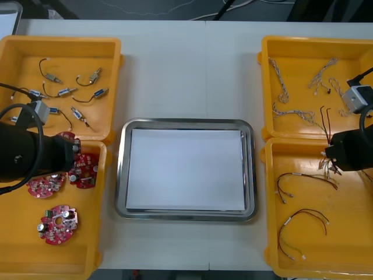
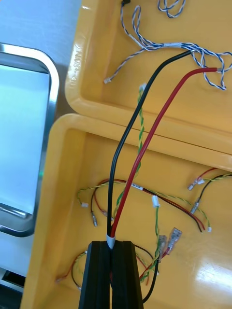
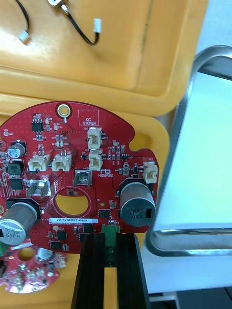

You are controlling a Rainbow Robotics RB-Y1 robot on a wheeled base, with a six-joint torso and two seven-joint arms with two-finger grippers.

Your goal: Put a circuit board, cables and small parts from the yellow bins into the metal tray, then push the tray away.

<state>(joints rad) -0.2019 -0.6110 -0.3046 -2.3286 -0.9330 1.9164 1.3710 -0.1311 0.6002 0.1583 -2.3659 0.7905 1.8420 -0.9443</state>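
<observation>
Your left claw [image 3: 110, 239] is pinching a red circuit board [image 3: 77, 159] by its edge, the two fingers closed on a small green part at the rim. The board reaches from the near left bin [image 1: 93, 245] across the wall it shares with the far left bin [image 1: 58, 42], just beside the metal tray [image 1: 119, 169]. Three more boards [image 1: 57, 224] lie in the near left bin. Small metal parts [image 1: 58, 79] with black leads sit in the far one.

Your right claw [image 2: 112, 244] is over the near right bin [image 1: 269, 204], clamped on a black and red cable [image 2: 145, 149] at its white sleeve. The two strands run from the fingers across the wall into the far right bin [image 1: 303, 42], and their ends lie over the twisted blue and white cables [image 2: 145, 46] there. Other loose cables [image 1: 303, 224] rest on the near right bin's floor.

The tray sits on the table [image 1: 192, 70] between the bins, white inside, with nothing in it.
</observation>
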